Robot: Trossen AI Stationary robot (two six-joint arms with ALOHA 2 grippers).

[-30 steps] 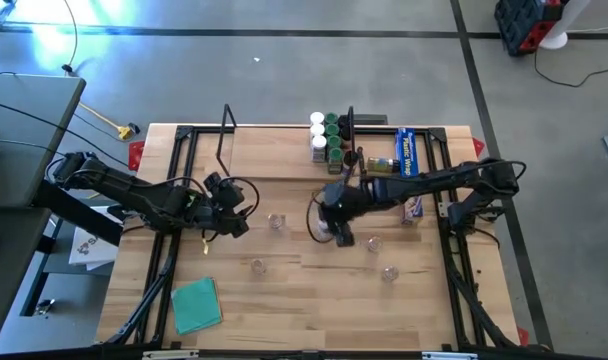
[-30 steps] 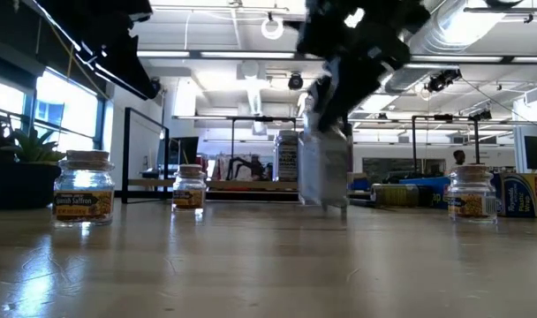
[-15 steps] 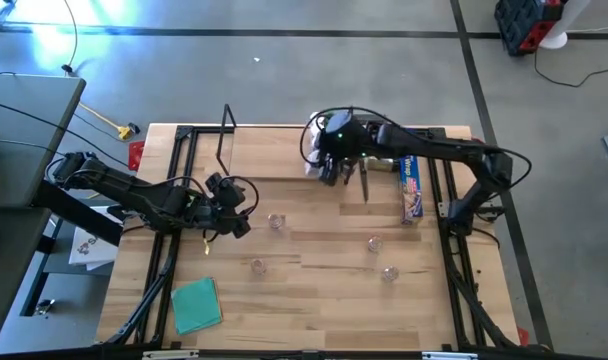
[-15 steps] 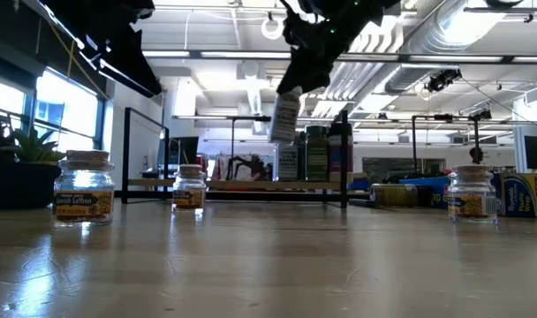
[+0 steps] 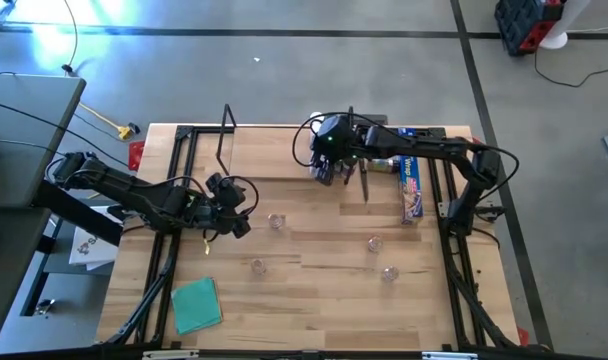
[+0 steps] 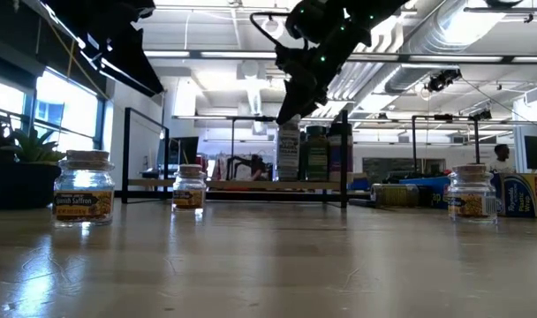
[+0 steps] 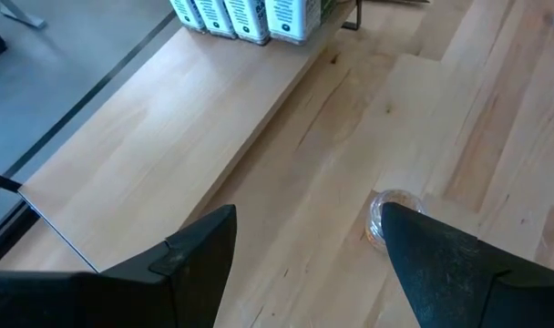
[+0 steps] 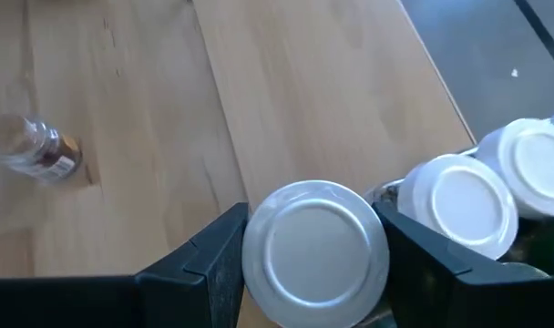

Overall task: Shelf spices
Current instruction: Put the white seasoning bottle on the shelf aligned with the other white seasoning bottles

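Note:
The shelf (image 5: 269, 150) is a light board at the table's far side, with a row of spice jars (image 5: 329, 130) at its right end. My right gripper (image 5: 326, 168) hovers at that row, shut on a jar with a silvery lid (image 8: 315, 246), next to white-lidded jars (image 8: 464, 205). In the low view this jar (image 6: 288, 155) stands upright in line with the row; whether its base touches the board I cannot tell. My left gripper (image 5: 242, 215) hangs open over the table's left half, a loose jar (image 7: 391, 214) on the table ahead of it. My right gripper pinches the jar between its two fingers (image 8: 209, 264), just under the rim of the lid (image 8: 254, 251). The fingers come slanting down from above on opposite sides of the jar. The jar sits upright, lid up, beside the white-lidded jars.
Several loose jars stand on the table: (image 5: 276, 221), (image 5: 257, 265), (image 5: 373, 243), (image 5: 388, 272). A long blue box (image 5: 409, 175) lies right of the shelf. A green cloth (image 5: 196, 305) lies near left. The shelf's left part (image 7: 168, 137) is bare wood.
My right gripper has carried the jar from the table's middle up and toward the far edge, to the row on the shelf. The jar, tilted in the air half a second ago, now stands upright beside the row.

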